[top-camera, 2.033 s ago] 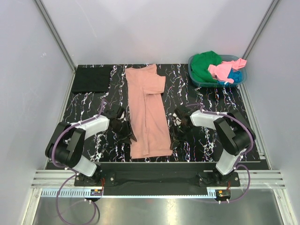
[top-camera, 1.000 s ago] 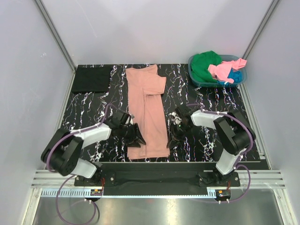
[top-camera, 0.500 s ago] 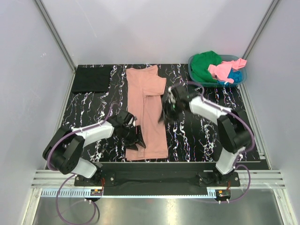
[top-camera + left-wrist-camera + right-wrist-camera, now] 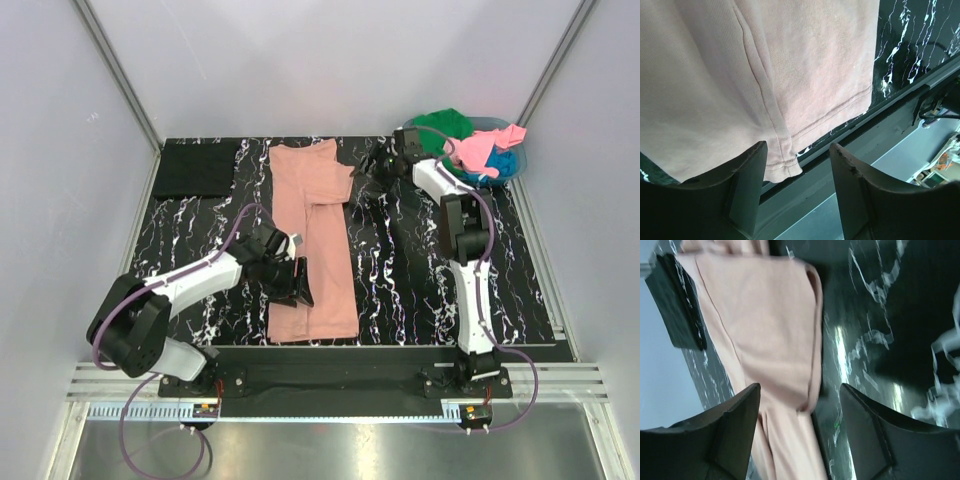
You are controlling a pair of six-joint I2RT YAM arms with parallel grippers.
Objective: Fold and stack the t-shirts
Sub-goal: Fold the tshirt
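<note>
2 gaping, empty grippers: we are aiming left gripper at both salmon t-shirt hem layers, right gripper seemingly at its sleeve.

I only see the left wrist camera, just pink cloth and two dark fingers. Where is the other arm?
Observer: The right gripper is stretched to the far side of the table, right beside the sleeve of the salmon-pink tee.
Operator: Is it pinching the sleeve?
Observer: No. In the right wrist view its fingers stand wide apart and hold nothing.
Operator: Are there any more shirts on the table?
Observer: Yes, a folded black tee lies in the far left corner.
</note>
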